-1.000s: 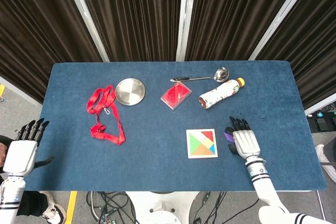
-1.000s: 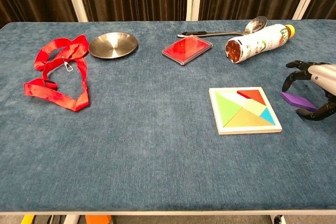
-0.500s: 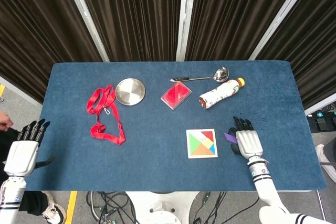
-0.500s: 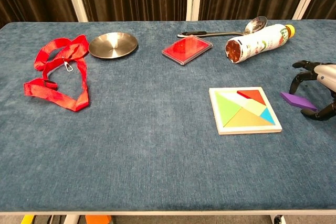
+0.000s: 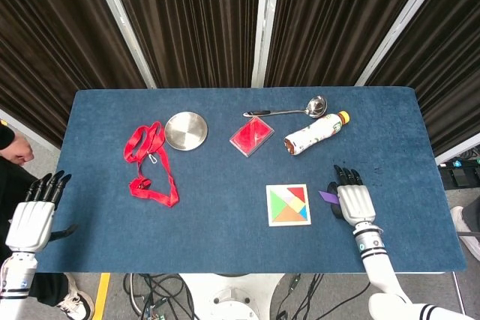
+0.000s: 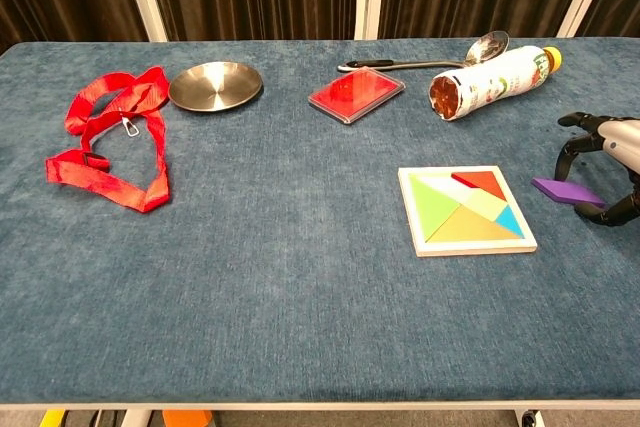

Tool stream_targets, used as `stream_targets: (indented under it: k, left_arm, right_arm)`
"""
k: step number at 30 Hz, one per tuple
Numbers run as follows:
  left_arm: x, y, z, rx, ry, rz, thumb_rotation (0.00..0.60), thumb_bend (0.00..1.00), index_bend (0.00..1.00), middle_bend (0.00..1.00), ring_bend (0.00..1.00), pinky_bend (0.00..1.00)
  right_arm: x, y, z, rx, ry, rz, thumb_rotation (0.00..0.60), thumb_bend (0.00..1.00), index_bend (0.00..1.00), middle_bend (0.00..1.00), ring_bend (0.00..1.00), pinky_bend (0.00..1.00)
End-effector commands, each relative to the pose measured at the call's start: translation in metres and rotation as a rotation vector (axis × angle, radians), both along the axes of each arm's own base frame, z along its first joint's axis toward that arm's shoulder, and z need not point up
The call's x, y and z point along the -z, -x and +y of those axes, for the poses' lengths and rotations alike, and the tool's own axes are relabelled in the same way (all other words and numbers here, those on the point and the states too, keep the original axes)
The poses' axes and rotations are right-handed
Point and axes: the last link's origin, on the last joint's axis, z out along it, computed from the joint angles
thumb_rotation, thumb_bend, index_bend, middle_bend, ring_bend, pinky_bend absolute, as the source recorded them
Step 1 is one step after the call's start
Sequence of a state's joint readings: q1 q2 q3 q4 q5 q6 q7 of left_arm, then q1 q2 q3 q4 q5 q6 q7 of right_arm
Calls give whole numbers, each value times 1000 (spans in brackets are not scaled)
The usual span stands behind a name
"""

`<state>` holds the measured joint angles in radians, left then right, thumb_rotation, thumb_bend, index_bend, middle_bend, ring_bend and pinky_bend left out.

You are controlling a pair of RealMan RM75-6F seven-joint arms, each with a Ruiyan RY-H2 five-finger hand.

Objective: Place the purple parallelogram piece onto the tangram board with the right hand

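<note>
The head view looks steeply down from above the near edge, taking in the whole blue table (image 5: 225, 245) with curtains at 12 o'clock. The chest view sits low at that same near edge, facing 12 o'clock but tilted well down, closer in. Both share the tangram board (image 5: 288, 205) (image 6: 466, 211) and red strap (image 5: 150, 164) (image 6: 108, 137).

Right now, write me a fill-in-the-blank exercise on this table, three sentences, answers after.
1. The right hand holds the ____ parallelogram piece.
2. The tangram board lies to the ____ of that piece in the chest view.
3. The ladle lies beside the bottle, which is lying on its ____.

Missing words: purple; left; side
</note>
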<state>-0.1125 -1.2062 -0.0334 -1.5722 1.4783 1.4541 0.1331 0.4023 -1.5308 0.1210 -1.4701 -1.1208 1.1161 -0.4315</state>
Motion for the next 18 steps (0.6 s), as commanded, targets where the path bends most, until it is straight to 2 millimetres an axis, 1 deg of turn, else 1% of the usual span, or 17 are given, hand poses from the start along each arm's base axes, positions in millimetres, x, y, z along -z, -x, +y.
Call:
stream_targets:
  k: [1,7,14,18]
  left_arm:
    - [0,0,0,-1,0,-1,600,61,78,47,0,117]
    - [0,0,0,1,1,-2,600,60,79,47,0,117]
    - [0,1,0,2,1,-7,600,60,79,47,0,118]
    - [-1,2,0,-2,0,-10,600,61,79,47,0,118]
  right_arm:
    - [-1,0,0,-1,6,-4,600,312,488,0,0,0]
    - [-4,-6,-3,-8,24,-27,600,317,494,0,0,0]
    - [-5,-24,-8,-38,42,-58,600,330,509,0,0,0]
    - [-1,-33,-9,-43,44,-87,600,338,513,0,0,0]
